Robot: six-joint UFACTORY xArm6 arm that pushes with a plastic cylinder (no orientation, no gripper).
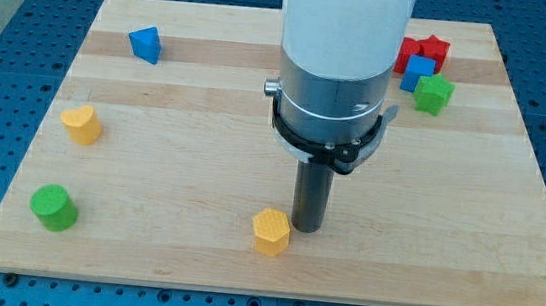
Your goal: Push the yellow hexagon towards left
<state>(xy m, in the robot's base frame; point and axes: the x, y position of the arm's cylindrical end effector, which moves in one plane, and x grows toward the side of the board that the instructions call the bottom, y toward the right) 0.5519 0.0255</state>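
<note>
The yellow hexagon (271, 232) lies on the wooden board (207, 107) near the view's bottom, a little left of centre. My tip (306, 228) stands just right of the hexagon, very close to or touching its right side. The white and silver arm body rises above it and hides part of the board's top middle.
A yellow heart-like block (82, 125) and a green cylinder (53, 206) sit at the view's left. A blue triangular block (146, 43) is at the top left. A red star (428, 51), a blue cube (418, 73) and a green star (434, 93) cluster at the top right.
</note>
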